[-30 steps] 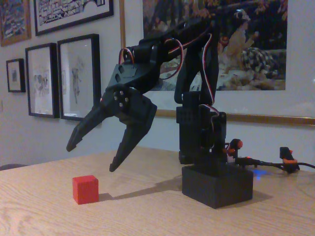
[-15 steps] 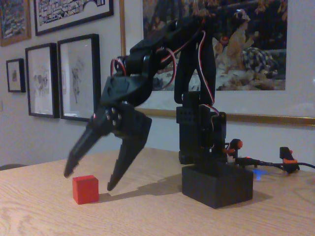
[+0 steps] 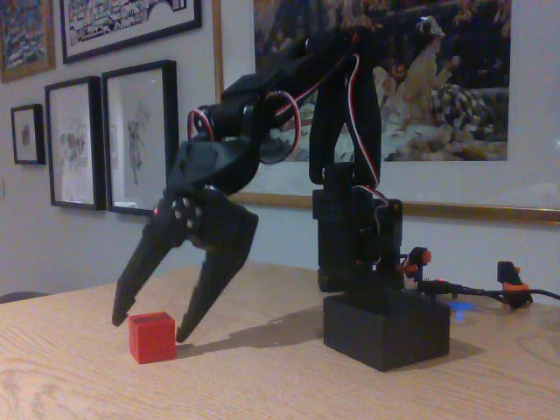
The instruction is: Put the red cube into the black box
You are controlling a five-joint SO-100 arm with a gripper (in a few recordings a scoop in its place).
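The small matte bright red cube [image 3: 152, 338] sits on the pale wood-grain bench [image 3: 262, 385], toward the left of the fixed view. The black two-finger gripper [image 3: 150, 325] hangs spread wide just above it, one fingertip near the cube's upper left edge, the other just beside its right face, holding nothing. The low matte black rectangular box [image 3: 386, 332] stands well apart to the right, directly in front of the arm's upright black base [image 3: 354, 232]. Cables with orange-red knobs [image 3: 509, 280] trail behind the box. Framed pictures [image 3: 138, 136] hang on the wall.
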